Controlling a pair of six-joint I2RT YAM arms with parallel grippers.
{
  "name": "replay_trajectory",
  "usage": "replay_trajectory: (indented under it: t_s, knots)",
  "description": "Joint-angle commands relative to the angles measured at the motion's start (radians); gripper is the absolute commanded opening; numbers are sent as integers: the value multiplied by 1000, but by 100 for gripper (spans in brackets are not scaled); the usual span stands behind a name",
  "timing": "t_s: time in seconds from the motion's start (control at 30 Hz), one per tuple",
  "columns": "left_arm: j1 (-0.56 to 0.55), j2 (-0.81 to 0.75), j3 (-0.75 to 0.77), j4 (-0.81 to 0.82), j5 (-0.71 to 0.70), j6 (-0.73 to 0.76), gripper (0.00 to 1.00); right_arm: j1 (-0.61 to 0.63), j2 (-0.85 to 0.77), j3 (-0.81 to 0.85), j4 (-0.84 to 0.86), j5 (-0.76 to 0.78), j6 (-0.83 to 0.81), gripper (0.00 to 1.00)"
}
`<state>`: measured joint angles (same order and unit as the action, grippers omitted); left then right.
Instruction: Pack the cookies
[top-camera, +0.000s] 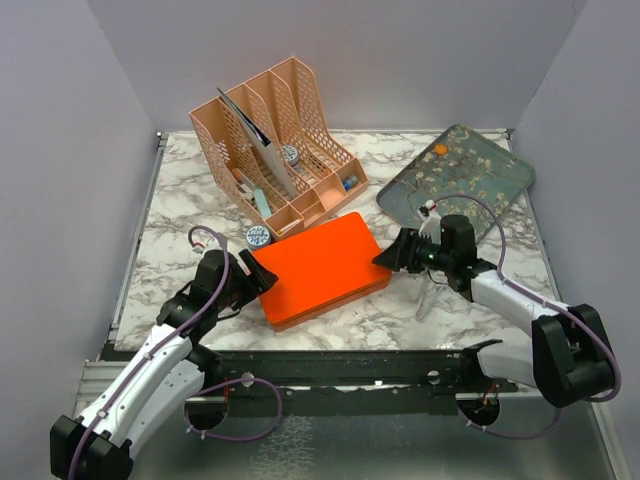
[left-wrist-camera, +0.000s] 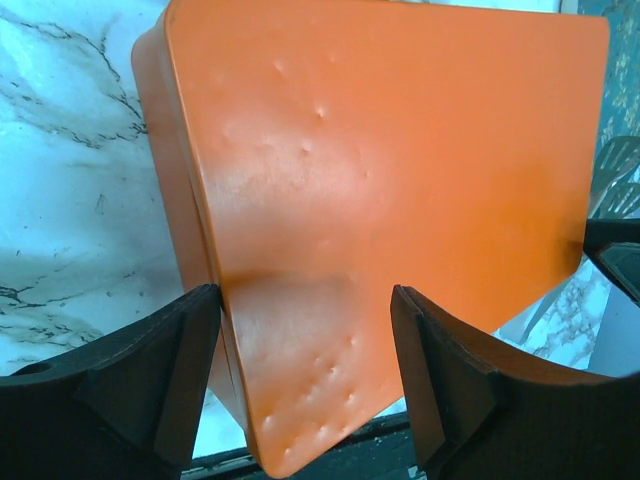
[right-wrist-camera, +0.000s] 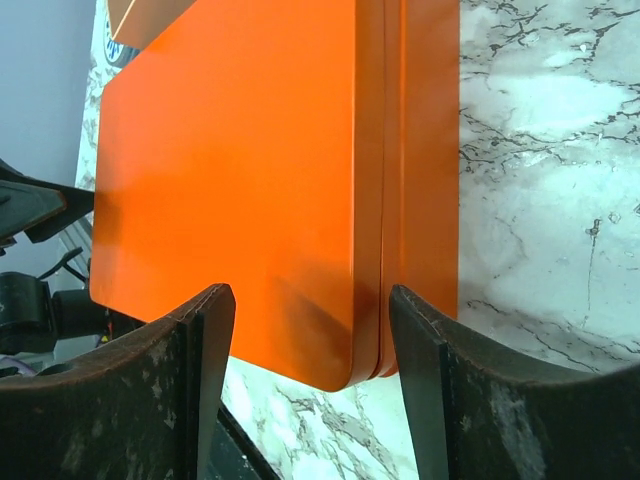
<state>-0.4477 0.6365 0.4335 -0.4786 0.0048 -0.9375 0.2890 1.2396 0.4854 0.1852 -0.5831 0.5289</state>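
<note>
Cookie (top-camera: 440, 149) on tray (top-camera: 485, 178) shows only overhead; left fingers (left-wrist-camera: 150, 385) and right fingers (right-wrist-camera: 150, 400) gape around orange box (top-camera: 320, 265).

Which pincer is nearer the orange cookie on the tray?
Right. The right pincer sits at the orange box corner beside the tray holding the cookie; the left pincer is across the box.

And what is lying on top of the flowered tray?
One small orange round cookie lies near the far edge of the tray. The right arm covers its near corner, so anything there is hidden.
</note>
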Motion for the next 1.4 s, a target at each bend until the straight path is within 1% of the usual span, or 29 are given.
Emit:
replay_trajectory:
  t_s: [0.0,0.2,0.37,0.5,0.63,0.83,1.0,1.2,1.37]
  knots:
    - [-8,9,26,-63,54,13,75,6,-36,-10,-85,26,-39,70]
    - [-8,8,-3,-55,64,-13,75,7,-62,-35,-108,28,-36,70]
    - [-8,-8,-9,-42,77,-32,74,7,-100,-52,-170,89,-45,65]
    - [-8,-9,-9,-29,107,-48,74,7,-117,-67,-176,86,-43,62]
    - [-8,-10,-11,-12,128,-64,74,7,-93,-79,-136,55,-31,60]
    - [-8,-12,-18,12,139,-87,74,7,-44,-114,-15,-34,25,55]
    - [-8,-3,-10,34,142,-97,73,7,-29,-148,78,-85,64,48]
    - [-8,17,-7,64,137,-111,73,7,4,-201,215,-145,141,33]
    - [-8,20,-9,66,101,-104,74,6,63,-245,303,-142,206,22]
